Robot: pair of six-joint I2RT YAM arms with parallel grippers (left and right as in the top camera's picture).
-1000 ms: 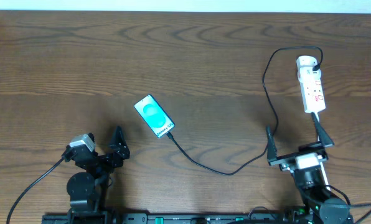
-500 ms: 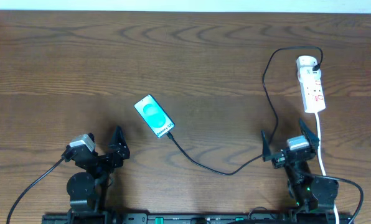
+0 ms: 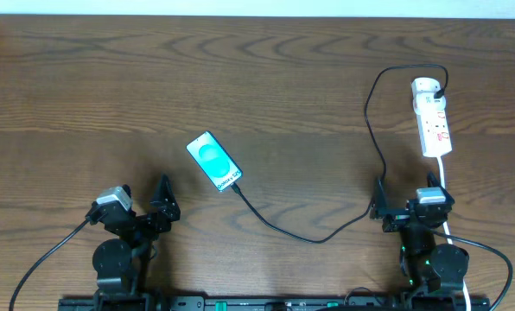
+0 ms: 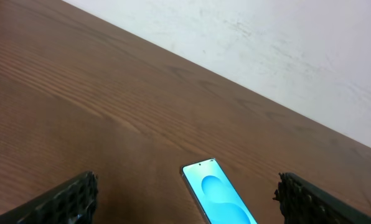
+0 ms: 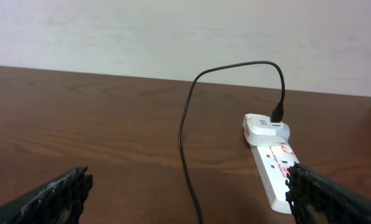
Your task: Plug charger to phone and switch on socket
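The phone (image 3: 214, 161) lies flat at mid-table, teal screen up, and shows in the left wrist view (image 4: 220, 196) just ahead of the open left gripper (image 4: 187, 206). The black charger (image 3: 309, 237) meets the phone's near end, curves right, then climbs to a white adapter on the far end of the socket (image 3: 433, 118). Seen from overhead, my left gripper (image 3: 142, 204) sits near the front edge, below and left of the phone. My right gripper (image 3: 406, 188) is open and empty, short of the socket (image 5: 274, 169), with the charger (image 5: 184, 143) running between its fingers' line of sight.
The socket's white cord (image 3: 448, 220) runs down past the right arm to the front edge. A pale wall (image 5: 173, 31) borders the table's far side. Bare wood spreads across the middle and far left.
The right arm has drawn back from the socket's near end toward the front edge, and its gripper is still open. The left arm, phone and charger have not moved.
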